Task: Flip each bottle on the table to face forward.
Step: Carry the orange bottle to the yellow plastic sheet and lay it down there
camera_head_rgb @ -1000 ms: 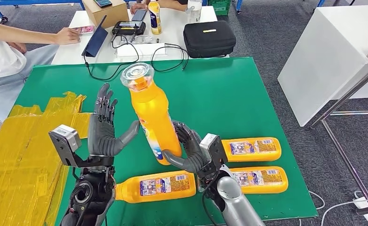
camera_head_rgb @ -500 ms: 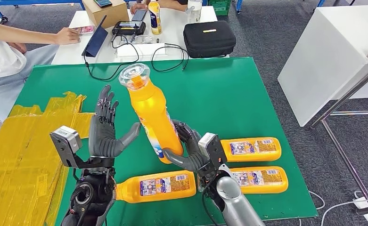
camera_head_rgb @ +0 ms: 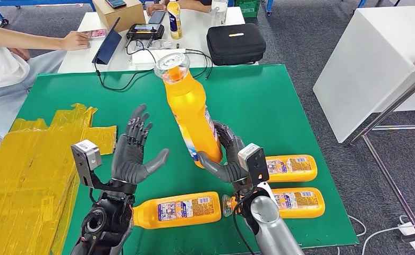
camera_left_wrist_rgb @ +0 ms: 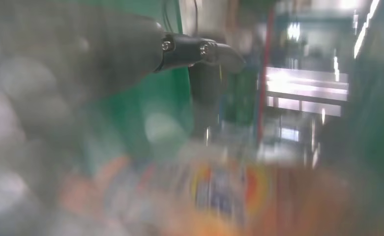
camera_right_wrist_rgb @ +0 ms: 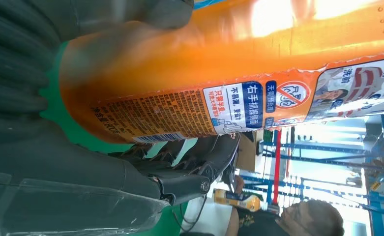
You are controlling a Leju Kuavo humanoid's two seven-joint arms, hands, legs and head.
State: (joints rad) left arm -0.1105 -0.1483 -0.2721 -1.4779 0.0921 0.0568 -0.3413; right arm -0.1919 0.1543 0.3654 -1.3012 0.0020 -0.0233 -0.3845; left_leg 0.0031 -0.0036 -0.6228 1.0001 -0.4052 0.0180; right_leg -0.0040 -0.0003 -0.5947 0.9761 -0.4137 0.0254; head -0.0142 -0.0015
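Right hand (camera_head_rgb: 223, 159) gripping bottle (camera_head_rgb: 192, 114) at base, lifting it clear above green mat (camera_head_rgb: 258, 106) centre, cap tilting far. Left hand (camera_head_rgb: 133, 154) hovering near-left, fingers spread, holding nothing. Mid-flip; next: rotate label forward, lay down.

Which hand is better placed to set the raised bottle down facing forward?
Right. The right hand already grips the raised bottle near its base; the left hand is open beside it, holding nothing.
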